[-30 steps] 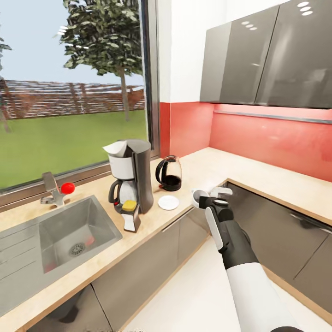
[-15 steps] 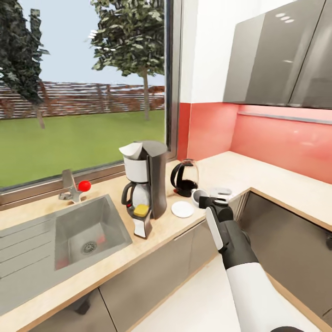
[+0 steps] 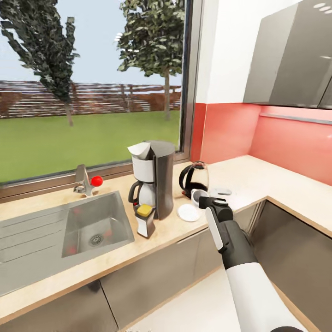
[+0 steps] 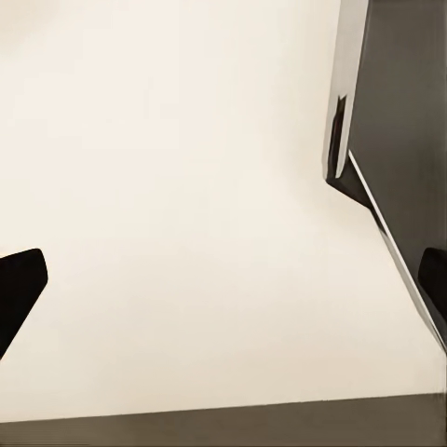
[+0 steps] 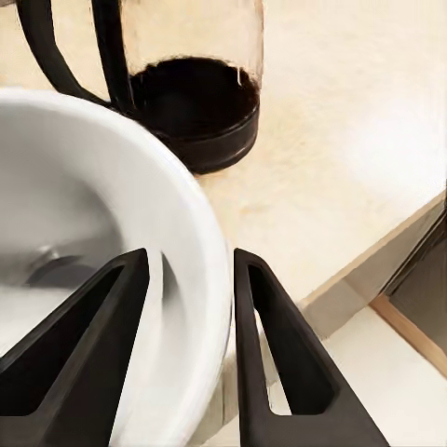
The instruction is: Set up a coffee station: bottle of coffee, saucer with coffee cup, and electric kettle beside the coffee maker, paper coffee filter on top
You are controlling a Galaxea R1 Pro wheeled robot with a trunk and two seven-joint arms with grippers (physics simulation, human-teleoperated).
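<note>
1. Beige countertop (image 3: 55, 281) ran under a wide garden window and turned a corner below a red backsplash (image 3: 230, 133).
2. On the right gripper (image 5: 186, 279), the two black fingers (image 5: 279, 372) pinched the white rim of the coffee cup (image 5: 102, 214), one finger inside the bowl and one outside.
3. The cup (image 3: 197, 197) was held just above the counter's front edge, right of the coffee maker (image 3: 154, 180).
4. The left gripper's fingertips (image 4: 19, 289) sat wide apart over pale floor, holding nothing.
5. Compared with a second ago, the whole head view had swung left, so the coffee maker, sink (image 3: 94, 226) and faucet (image 3: 85, 182) sat further right in frame; the cup kept its place at the gripper.
6. Counted: one coffee maker with one paper filter (image 3: 140, 150) on top, one saucer (image 3: 188, 212) just right of its base, one glass kettle (image 3: 193, 180) behind the saucer, one cup.
</note>
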